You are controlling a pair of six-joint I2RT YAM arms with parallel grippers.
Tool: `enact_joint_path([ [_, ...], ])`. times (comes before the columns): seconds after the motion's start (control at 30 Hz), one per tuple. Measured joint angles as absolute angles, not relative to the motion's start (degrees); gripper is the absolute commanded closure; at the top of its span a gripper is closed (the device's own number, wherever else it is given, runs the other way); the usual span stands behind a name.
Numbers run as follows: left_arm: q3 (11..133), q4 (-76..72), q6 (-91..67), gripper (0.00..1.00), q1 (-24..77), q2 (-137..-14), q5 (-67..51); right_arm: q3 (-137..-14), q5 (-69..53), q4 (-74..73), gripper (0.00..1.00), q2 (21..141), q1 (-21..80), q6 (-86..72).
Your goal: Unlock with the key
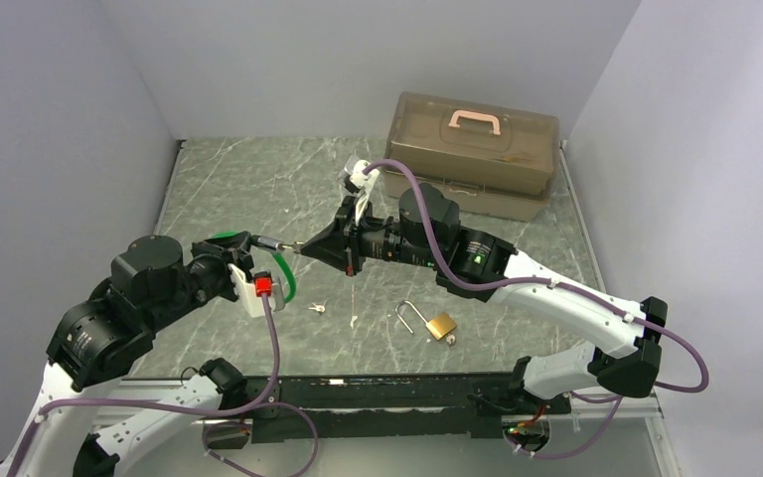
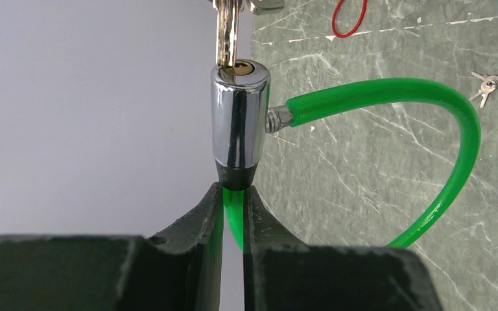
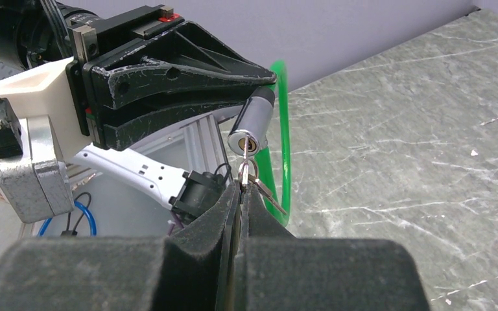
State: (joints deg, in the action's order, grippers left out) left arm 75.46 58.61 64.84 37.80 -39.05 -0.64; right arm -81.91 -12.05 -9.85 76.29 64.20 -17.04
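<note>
My left gripper (image 2: 233, 194) is shut on the green cable (image 2: 233, 217) of a cable lock, just below its chrome cylinder (image 2: 238, 120), and holds it above the table. The green loop (image 2: 457, 162) curves off to the right. My right gripper (image 3: 243, 188) is shut on a silver key (image 3: 243, 170) whose tip sits at the cylinder's keyhole (image 3: 248, 145); a second key (image 3: 269, 194) dangles from the ring. In the top view the two grippers meet tip to tip around the lock cylinder (image 1: 273, 241) at centre left, with the right gripper (image 1: 303, 246) beside it.
A brass padlock (image 1: 439, 325) with open shackle lies on the marble table near the front. Small loose keys (image 1: 316, 308) lie left of it. A brown toolbox (image 1: 472, 149) with pink handle stands at the back right. A red cord loop (image 2: 350, 16) lies farther off.
</note>
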Motion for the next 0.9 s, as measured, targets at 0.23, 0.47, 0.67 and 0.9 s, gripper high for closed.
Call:
enact_joint_path([
  [0.23, 75.46, 58.67, 64.84, 1.00, 37.69, -38.83, -0.64, -81.91, -12.05, -9.74, 1.00, 76.47, 64.20, -17.10],
  [0.47, 75.46, 59.46, 64.82, 1.00, 37.52, -38.83, -0.58, -81.91, -12.01, -9.82, 1.00, 76.82, 64.20, -17.10],
  [0.67, 75.46, 59.53, 64.79, 1.00, 37.47, -38.83, -0.58, -81.91, -12.01, -9.82, 1.00, 76.84, 64.20, -17.12],
  [0.9, 75.46, 59.53, 64.69, 1.00, 37.26, -38.83, -0.67, -81.78, -12.01, -9.78, 1.00, 76.82, 64.16, -17.19],
])
